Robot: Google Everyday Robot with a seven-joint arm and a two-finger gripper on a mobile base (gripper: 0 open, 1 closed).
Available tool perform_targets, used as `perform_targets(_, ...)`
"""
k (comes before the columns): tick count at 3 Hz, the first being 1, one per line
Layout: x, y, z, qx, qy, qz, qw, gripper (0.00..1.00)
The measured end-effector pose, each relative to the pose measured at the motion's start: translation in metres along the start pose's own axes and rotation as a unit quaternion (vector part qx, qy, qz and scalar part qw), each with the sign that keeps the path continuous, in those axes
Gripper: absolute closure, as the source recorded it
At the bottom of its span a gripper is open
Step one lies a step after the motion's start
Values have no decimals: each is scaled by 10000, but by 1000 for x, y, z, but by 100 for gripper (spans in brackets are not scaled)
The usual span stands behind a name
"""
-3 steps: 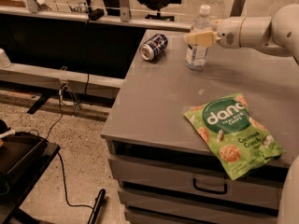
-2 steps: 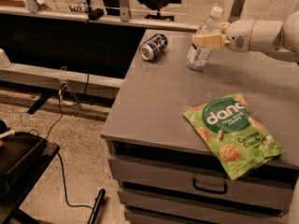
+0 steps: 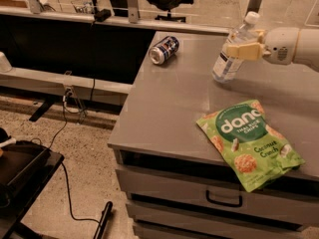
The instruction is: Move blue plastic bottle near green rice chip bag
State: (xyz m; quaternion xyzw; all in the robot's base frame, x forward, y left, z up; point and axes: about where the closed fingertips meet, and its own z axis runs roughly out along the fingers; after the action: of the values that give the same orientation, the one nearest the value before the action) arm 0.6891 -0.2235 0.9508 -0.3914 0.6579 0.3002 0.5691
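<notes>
Mid-carry over table (image 3: pixel 169 108) far side with end effector (image 3: pixel 235 50) clamped on tilted blue plastic bottle (image 3: pixel 223 67); next calls for travel toward green rice chip bag (image 3: pixel 249 141), upright set-down beside it.

Open across table (image 3: pixel 169 103) middle; soda can (image 3: pixel 163 49) at far-left corner, green rice chip bag (image 3: pixel 249 141) at near-right corner, gripper (image 3: pixel 241 50) clasping blue plastic bottle (image 3: pixel 223 67) by far edge.
</notes>
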Motion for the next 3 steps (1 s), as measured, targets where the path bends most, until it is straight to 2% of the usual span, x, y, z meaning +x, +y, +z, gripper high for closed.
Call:
perform_targets(1,-5,16,-23,-152,296,-200,9992,100)
perform_targets(2,1,35,-40,-396,642,-245,9969,83)
perform_targets(3,6,50,-45,-692,805,-329,9938,65)
